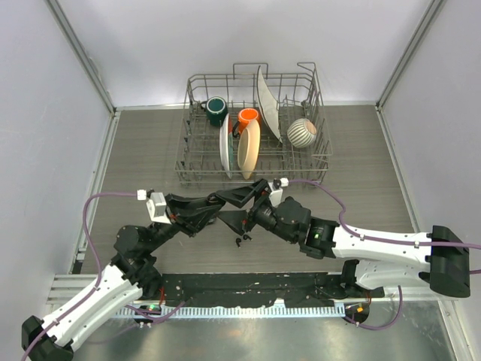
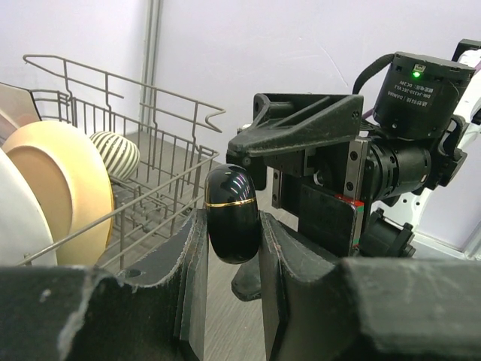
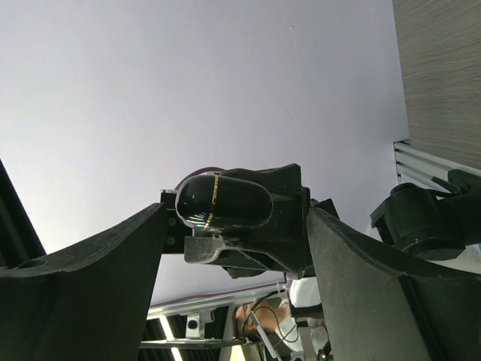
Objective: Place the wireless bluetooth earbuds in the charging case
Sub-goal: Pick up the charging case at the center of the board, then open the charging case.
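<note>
Left pincer (image 2: 231, 244) was clamped on the glossy black oval charging case with a gold band (image 2: 233, 214), one finger on each flank, the case upright and its rounded top standing clear above the fingertips. Case looked closed along the gold seam.

Right pincer (image 3: 237, 218) was spread wide with nothing gripped. It faced the left pincer head-on, and the case sat in the gap between its fingers. Whether either finger touched the case, can't tell.

On the dark wood-grain table (image 1: 150, 150), just on the near side of the right pincer and below it, lay the tiny black earbuds (image 1: 239, 241). There were two, too small to make out pose. They were apart from both pincers and outside the case.

Beyond both pincers stood the grey wire dish rack (image 1: 197, 169), with a tan round plate (image 2: 64, 195) and a striped round cup (image 2: 116, 154) in it, off to the right of the left pincer's fingers
</note>
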You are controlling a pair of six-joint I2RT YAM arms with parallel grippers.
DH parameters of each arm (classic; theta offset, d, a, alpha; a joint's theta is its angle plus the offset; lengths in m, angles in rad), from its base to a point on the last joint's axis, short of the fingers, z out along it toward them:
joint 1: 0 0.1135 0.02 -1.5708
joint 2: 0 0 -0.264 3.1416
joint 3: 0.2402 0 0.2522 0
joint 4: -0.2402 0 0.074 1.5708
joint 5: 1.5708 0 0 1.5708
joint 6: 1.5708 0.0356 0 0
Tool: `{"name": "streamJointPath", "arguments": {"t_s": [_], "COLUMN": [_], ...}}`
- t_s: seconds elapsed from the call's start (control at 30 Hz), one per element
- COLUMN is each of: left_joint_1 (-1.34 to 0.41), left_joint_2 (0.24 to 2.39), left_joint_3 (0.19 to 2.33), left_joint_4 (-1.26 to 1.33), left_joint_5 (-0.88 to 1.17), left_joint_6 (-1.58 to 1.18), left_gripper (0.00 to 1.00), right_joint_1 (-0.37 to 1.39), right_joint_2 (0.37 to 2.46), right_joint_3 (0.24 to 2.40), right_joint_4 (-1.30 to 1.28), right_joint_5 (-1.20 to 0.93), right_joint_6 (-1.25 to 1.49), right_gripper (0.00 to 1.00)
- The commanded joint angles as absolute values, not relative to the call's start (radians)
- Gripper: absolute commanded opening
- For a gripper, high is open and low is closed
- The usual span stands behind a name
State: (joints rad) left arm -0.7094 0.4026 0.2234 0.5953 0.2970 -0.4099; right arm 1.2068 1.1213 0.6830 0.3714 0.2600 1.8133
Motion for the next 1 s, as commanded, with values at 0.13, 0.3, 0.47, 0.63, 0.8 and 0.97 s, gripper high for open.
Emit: {"name": "streamJointPath", "arguments": {"t_s": [0.13, 0.3, 0.47, 0.63, 0.8, 0.97], "left_joint_1": [-0.709, -0.709, -0.709, -0.709, -0.709, -0.709], "left_joint_2": [0.384, 0.374, 0.385, 0.397, 0.396, 0.397], "left_joint_3": [0.219, 0.215, 0.213, 0.216, 0.215, 0.215], "left_joint_4": [0.657, 0.646, 0.643, 0.65, 0.66, 0.657], "left_joint_5": [0.337, 0.334, 0.348, 0.336, 0.324, 0.333], "left_joint_6": [-0.391, -0.388, -0.388, -0.413, -0.413, -0.419], "left_gripper": [0.0, 0.0, 0.0, 0.17, 0.25, 0.25], "right_joint_1": [1.201, 1.195, 1.195, 1.195, 1.195, 1.195], "right_joint_2": [1.103, 1.094, 1.101, 1.12, 1.137, 1.144], "right_joint_3": [0.675, 0.673, 0.667, 0.658, 0.667, 0.676], "right_joint_4": [0.449, 0.451, 0.494, 0.577, 0.58, 0.581], "right_joint_5": [0.308, 0.304, 0.284, 0.264, 0.25, 0.25], "right_joint_6": [1.851, 1.852, 1.83, 1.786, 1.766, 1.749], "right_gripper": [0.71, 0.52, 0.28, 0.01, 0.01, 0.01]}}
